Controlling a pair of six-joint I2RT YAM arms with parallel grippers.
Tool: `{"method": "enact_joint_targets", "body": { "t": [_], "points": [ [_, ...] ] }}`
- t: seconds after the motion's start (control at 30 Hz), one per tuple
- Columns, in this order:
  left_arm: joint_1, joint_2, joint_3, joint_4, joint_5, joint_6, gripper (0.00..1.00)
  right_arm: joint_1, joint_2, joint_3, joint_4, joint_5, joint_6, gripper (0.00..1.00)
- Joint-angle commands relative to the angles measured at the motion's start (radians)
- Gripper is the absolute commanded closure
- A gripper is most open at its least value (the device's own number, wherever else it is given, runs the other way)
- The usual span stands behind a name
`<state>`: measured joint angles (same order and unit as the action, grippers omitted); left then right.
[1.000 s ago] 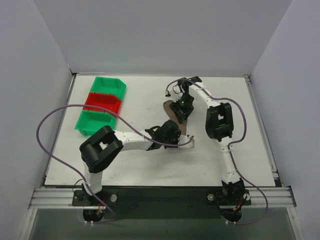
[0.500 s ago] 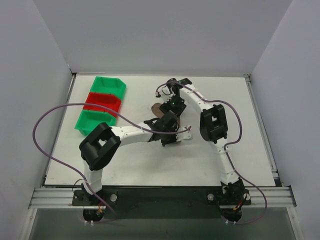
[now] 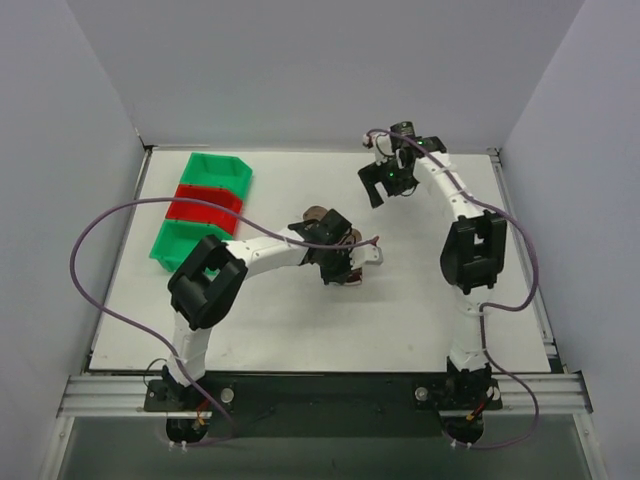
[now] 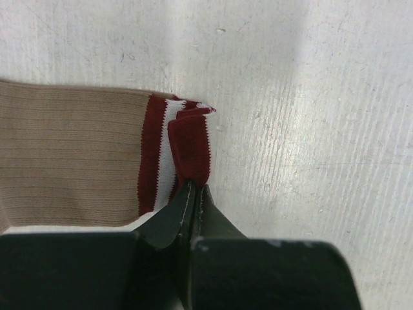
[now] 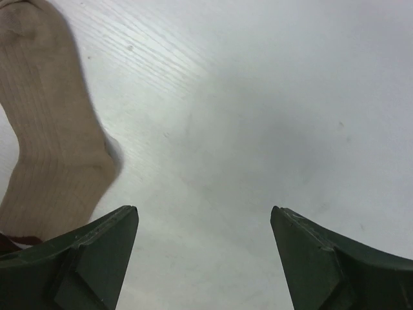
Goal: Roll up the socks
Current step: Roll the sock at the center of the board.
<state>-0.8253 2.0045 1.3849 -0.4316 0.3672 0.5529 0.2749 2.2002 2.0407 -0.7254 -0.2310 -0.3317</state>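
Observation:
The sock [image 4: 71,161] lies flat on the white table, tan-brown with a dark maroon cuff [image 4: 190,145] striped in white. The cuff's edge is folded over, and my left gripper [image 4: 193,188] is shut on that fold. From above brown parts and the maroon cuff of the sock [image 3: 315,214] show around the left gripper [image 3: 323,229]. My right gripper [image 3: 375,195] hangs open above the table, back and to the right of the sock. In its wrist view the right gripper [image 5: 203,216] has only bare table between its fingers, with the sock's tan foot [image 5: 48,123] at the upper left.
Three small bins stand in a row at the back left: green [image 3: 218,170], red [image 3: 206,203] and green [image 3: 190,243]. Grey walls close in the table [image 3: 420,300] on three sides. Purple cables loop from both arms.
My right gripper has opened wide, left the sock and swung up toward the back right. The left gripper has kept its grip on the cuff and hardly moved.

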Motion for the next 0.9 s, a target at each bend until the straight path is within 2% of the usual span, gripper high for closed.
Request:
{"method": "enact_joint_targets", "body": {
  "t": [0.0, 0.17, 0.3, 0.63, 0.77, 0.87],
  "points": [
    [0.005, 0.089, 0.071, -0.157, 0.036, -0.019, 1.00, -0.057, -0.245, -0.213, 0.105, 0.088, 0.105, 0.13],
    [0.011, 0.170, 0.175, -0.263, 0.078, -0.018, 1.00, -0.094, -0.486, -0.572, 0.280, 0.055, 0.048, 0.14],
    [0.023, 0.238, 0.287, -0.332, 0.102, -0.016, 1.00, -0.126, -0.612, -0.758, 0.337, -0.001, -0.015, 0.15],
    [0.046, 0.361, 0.454, -0.484, 0.190, -0.053, 1.00, -0.160, -0.965, -1.140, 0.409, -0.151, -0.334, 0.26],
    [0.063, 0.457, 0.606, -0.606, 0.223, -0.065, 1.00, -0.143, -1.114, -1.292, 0.440, -0.175, -0.466, 0.27],
    [0.080, 0.500, 0.663, -0.651, 0.245, -0.080, 1.00, -0.111, -1.177, -1.385, 0.474, -0.171, -0.524, 0.27]
  ]
}}
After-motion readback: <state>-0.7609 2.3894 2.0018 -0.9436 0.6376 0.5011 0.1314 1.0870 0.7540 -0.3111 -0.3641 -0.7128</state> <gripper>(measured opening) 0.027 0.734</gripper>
